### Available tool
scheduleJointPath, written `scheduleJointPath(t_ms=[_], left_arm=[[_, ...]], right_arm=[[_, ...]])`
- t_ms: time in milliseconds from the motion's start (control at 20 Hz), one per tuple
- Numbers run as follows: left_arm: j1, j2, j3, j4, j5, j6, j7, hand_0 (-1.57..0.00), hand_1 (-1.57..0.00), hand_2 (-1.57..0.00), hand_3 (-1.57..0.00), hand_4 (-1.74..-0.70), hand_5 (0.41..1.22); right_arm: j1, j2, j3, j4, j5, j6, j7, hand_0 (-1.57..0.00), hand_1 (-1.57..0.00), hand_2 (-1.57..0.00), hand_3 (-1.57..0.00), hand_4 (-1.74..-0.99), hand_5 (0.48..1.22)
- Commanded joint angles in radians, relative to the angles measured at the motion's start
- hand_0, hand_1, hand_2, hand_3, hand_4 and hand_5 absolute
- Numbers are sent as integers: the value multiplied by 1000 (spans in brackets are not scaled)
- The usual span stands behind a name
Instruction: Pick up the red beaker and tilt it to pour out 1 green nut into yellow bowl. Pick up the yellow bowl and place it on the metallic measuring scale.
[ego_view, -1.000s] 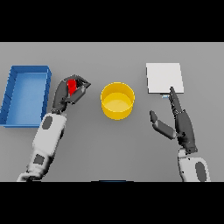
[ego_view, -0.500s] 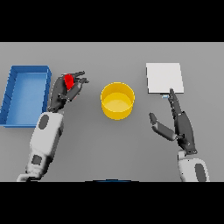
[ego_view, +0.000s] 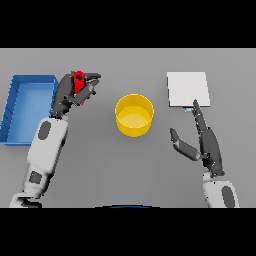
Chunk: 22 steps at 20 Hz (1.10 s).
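The left hand (ego_view: 75, 92) has reached farther out beside the blue tray (ego_view: 20, 110) since a moment ago, fingers curled round the red beaker (ego_view: 78, 80); its contents are hidden. The yellow bowl (ego_view: 134, 115) sits to its right, looking empty. The right hand (ego_view: 202, 142), fingers straight and thumb spread, lies to the right of the bowl, fingertips just below the scale (ego_view: 187, 89).

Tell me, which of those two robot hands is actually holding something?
The left hand, beside the blue tray: its fingers curl round the red beaker. The right hand holds nothing, fingers straight, below the white scale.
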Motion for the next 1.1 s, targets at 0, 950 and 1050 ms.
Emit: scheduleJointPath(t_ms=[0, 950, 1050], left_arm=[[-9, 7, -5, 9, -12, -1, 3, -1556, -1557, -1558, -1553, -1724, 1138], [-294, 185, -526, 51, -657, -211, 212, -1571, -1571, -1571, -1571, -1689, 1202], [-338, 192, -580, 79, -718, -247, 199, -1571, -1571, -1571, -1436, -1705, 1209]], right_arm=[[-10, 6, 1, 4, 0, -2, 11, 1, 1, 1, 1, -1219, 661], [1, 18, 13, -18, -4, 9, 66, 1, 1, 1, 1, -1191, 675], [-5, 16, 4, -27, -19, 13, 75, 1, 1, 1, 1, -1191, 675]])
